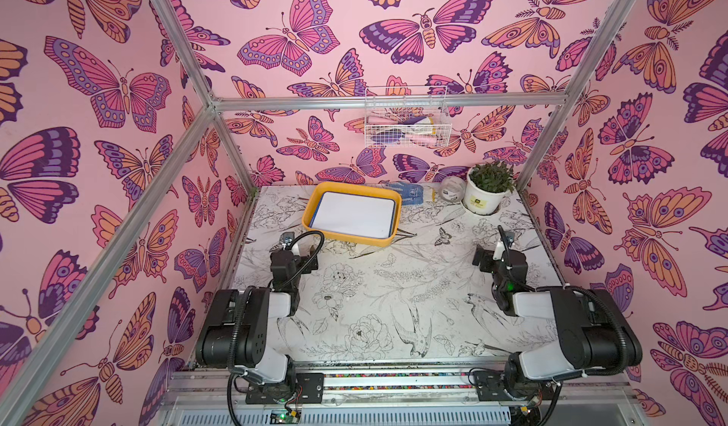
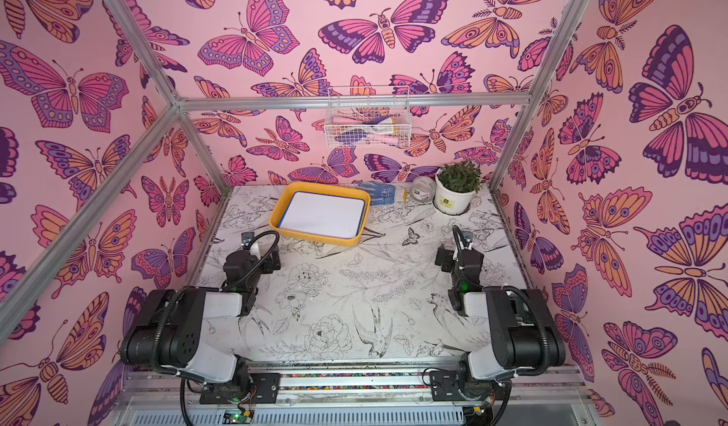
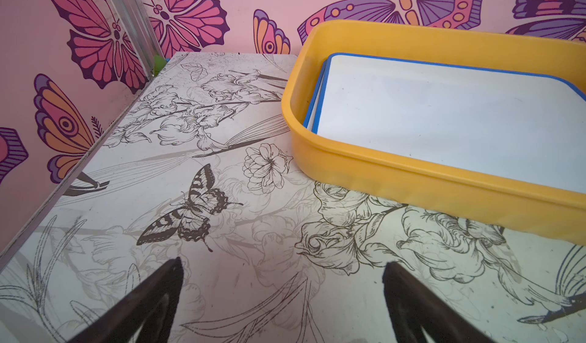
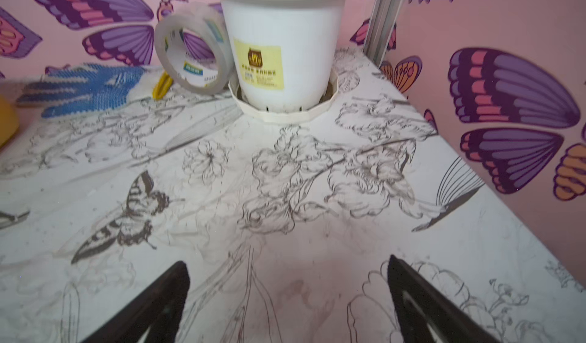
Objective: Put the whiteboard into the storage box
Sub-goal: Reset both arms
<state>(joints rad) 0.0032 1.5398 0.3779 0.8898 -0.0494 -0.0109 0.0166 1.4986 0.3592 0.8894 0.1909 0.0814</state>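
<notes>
The yellow storage box (image 1: 346, 240) stands at the back of the table, left of centre, and shows in both top views (image 2: 315, 239). A white whiteboard with a blue edge (image 1: 354, 215) lies flat inside it. The left wrist view shows that whiteboard (image 3: 444, 119) close up, with a second blue edge (image 3: 307, 118) peeking out beneath it inside the box (image 3: 444, 195). My left gripper (image 3: 282, 262) hovers open and empty over bare table, just in front of the box's near left corner (image 1: 299, 252). My right gripper (image 4: 285, 262) is open and empty too, off to the right side (image 1: 488, 256).
A white potted plant (image 1: 486, 191) on a saucer, a roll of clear tape (image 4: 193, 49), a small yellow item (image 4: 161, 86) and a blue glove (image 4: 85, 87) sit along the back right. A white wire basket (image 1: 405, 122) hangs on the back wall. Aluminium posts frame the corners.
</notes>
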